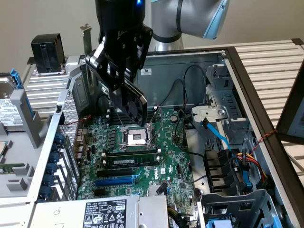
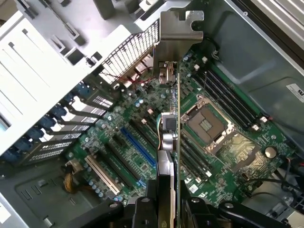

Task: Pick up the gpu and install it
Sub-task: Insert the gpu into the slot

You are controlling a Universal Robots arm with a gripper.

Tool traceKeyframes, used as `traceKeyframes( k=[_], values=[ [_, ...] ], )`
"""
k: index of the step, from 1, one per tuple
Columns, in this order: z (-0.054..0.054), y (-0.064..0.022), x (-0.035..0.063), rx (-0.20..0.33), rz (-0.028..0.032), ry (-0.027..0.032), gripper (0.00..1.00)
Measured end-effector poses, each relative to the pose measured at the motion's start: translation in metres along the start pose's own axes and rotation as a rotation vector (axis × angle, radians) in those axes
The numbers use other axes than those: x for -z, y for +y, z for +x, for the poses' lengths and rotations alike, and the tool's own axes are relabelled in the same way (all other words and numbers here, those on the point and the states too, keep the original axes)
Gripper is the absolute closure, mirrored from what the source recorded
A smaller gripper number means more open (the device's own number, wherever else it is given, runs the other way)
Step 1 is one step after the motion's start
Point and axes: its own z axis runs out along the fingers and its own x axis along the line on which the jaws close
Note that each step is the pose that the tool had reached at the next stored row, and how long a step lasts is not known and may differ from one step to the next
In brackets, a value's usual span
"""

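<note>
Exterior view: the gripper is hanging over the open case, above the motherboard. It is pinching the gpu between its fingers; the jaws are standing partway closed, pressing on the card from both sides. The black fan shroud is facing the exterior camera and tilting downward.

The card is sitting in the air above the board, its lower edge near the CPU socket. We are not seeing it seated in any slot. Whether its lowest corner is touching anything, we cannot tell.

Wrist view: we are looking along the card edge-on. The silver bracket is at the far end, lying over the rear grille of the case. The green board edge is running between the socket on one side and the blue slot on the other.

Exterior view: a power supply is sitting at the near end of the case, and a hard drive is lying outside it, at the exterior view's left.
</note>
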Motion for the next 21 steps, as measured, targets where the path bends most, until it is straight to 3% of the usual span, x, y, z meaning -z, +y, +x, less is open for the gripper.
traceKeyframes(
  k=[10,21],
  values=[
    [-0.0012,-0.0012,-0.0002,0.151,0.0058,0.0101,0.72],
    [-0.0013,-0.0014,-0.001,0.347,0.0172,0.0199,0.72]
  ],
)
